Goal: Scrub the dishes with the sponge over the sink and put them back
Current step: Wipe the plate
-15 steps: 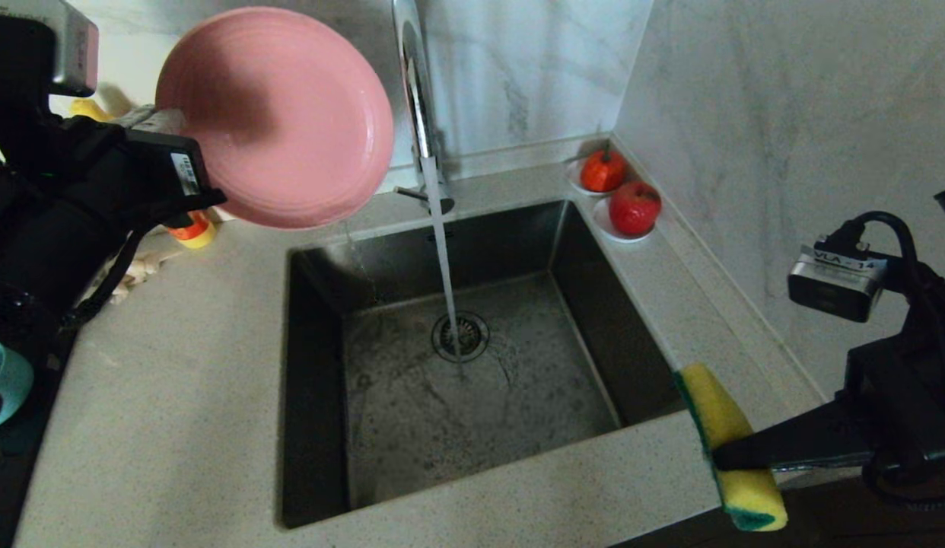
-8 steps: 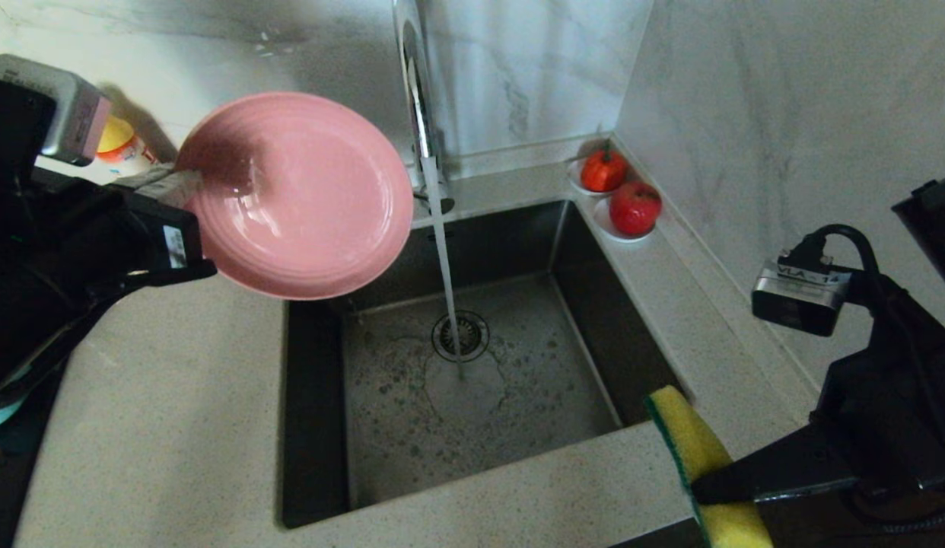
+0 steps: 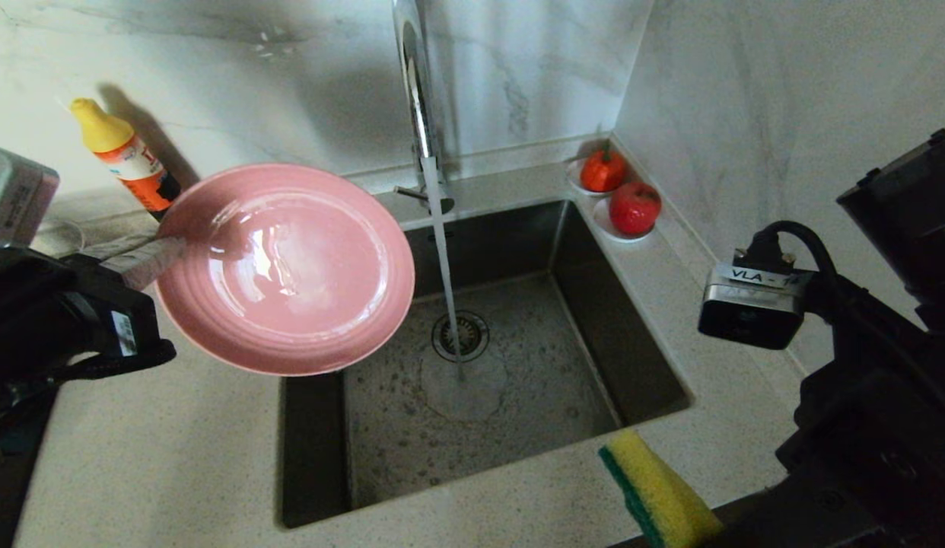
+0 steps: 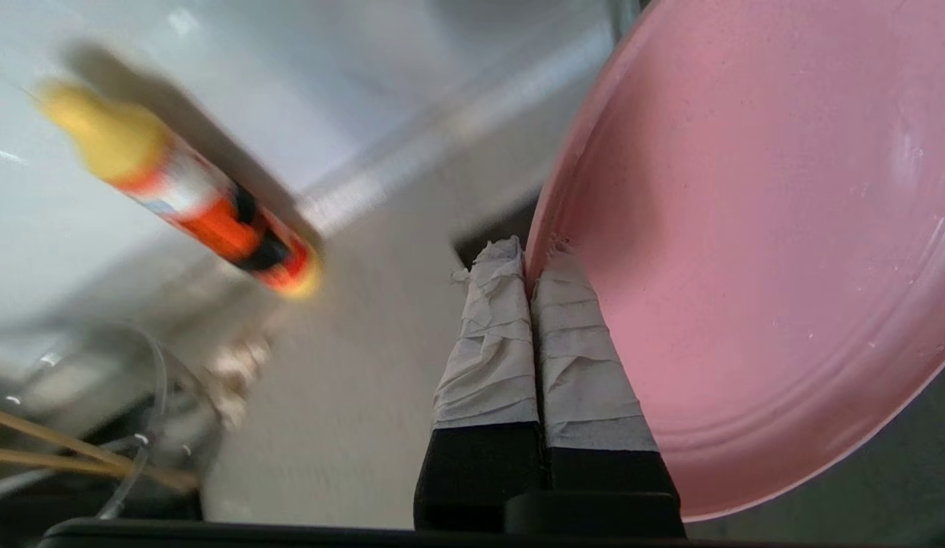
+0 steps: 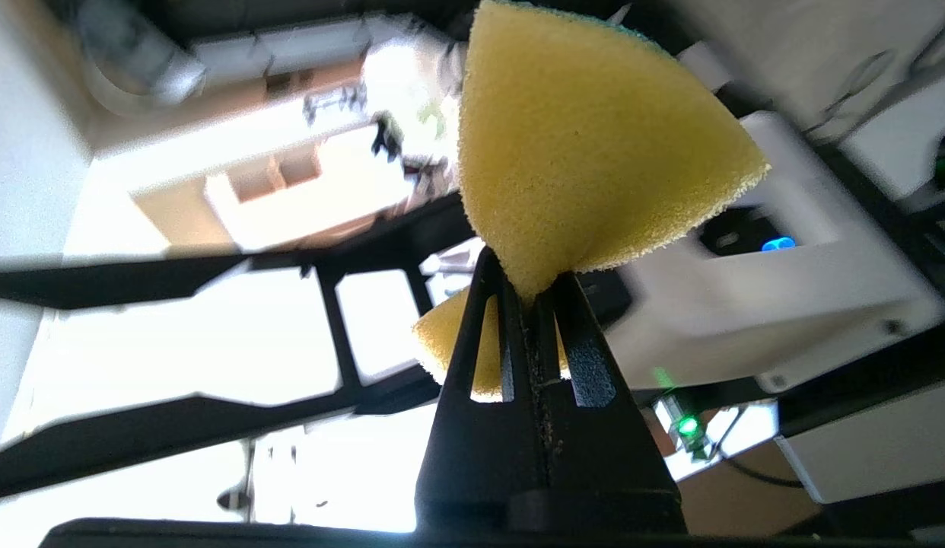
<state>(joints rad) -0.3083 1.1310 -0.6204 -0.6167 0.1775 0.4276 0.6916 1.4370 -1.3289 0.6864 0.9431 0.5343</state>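
Note:
My left gripper point(image 3: 167, 247) is shut on the rim of the pink plate point(image 3: 286, 270), one of the dishes. The plate hangs face up and wet, over the left rim of the sink point(image 3: 625, 320). In the left wrist view the taped fingers point(image 4: 503, 327) pinch the plate point(image 4: 746, 266) at its edge. Water runs from the tap point(image 3: 418, 99) onto the drain point(image 3: 461, 335), just right of the plate. My right gripper point(image 5: 529, 293) is shut on the yellow sponge point(image 5: 587, 144). The sponge point(image 3: 659, 495) hangs over the counter's front edge at the sink's front right corner.
A yellow-capped orange soap bottle point(image 3: 122, 156) leans against the back wall at the left. Two red fruits point(image 3: 634, 207) on white saucers sit at the sink's back right corner. A marble wall runs close along the right. Thin wooden sticks point(image 4: 62, 449) lie by clear glassware, left of the plate.
The left arm has brought the plate down from beside the tap and turned it face up over the sink's left rim. The right arm has carried the sponge left and higher.

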